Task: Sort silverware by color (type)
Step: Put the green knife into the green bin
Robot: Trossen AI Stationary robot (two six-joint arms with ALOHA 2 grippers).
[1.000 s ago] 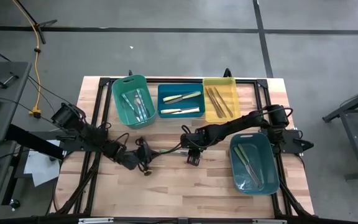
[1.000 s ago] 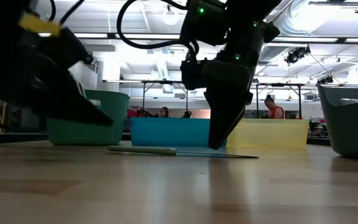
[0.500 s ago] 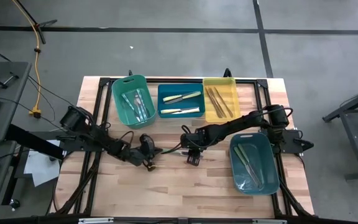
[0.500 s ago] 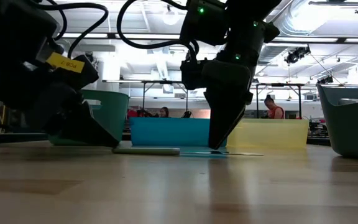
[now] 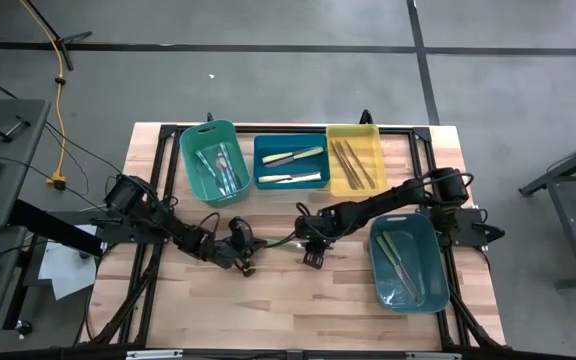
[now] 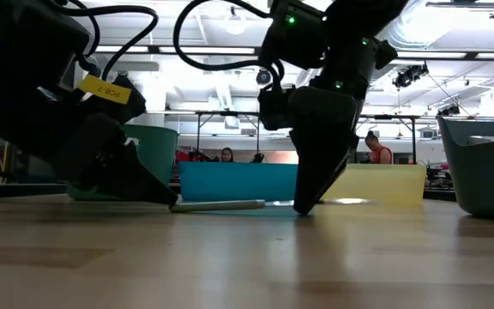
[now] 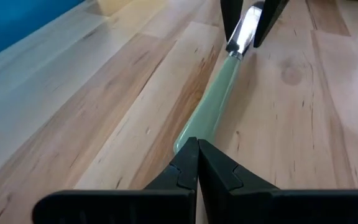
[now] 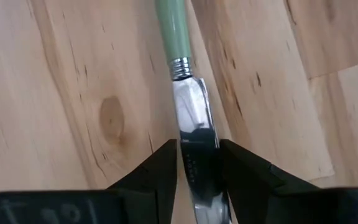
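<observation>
The right gripper (image 8: 197, 168) is partly open around the silvery blade of a green-handled knife (image 8: 179, 43), one finger (image 8: 151, 171) on each side. The knife is lying flat on the wooden table (image 5: 298, 300), in front of the blue bin (image 5: 290, 163). The left gripper (image 7: 197, 165), its fingers pressed together, is touching the handle's end. Other silverware (image 5: 293, 157) is lying sorted in the bins.
</observation>
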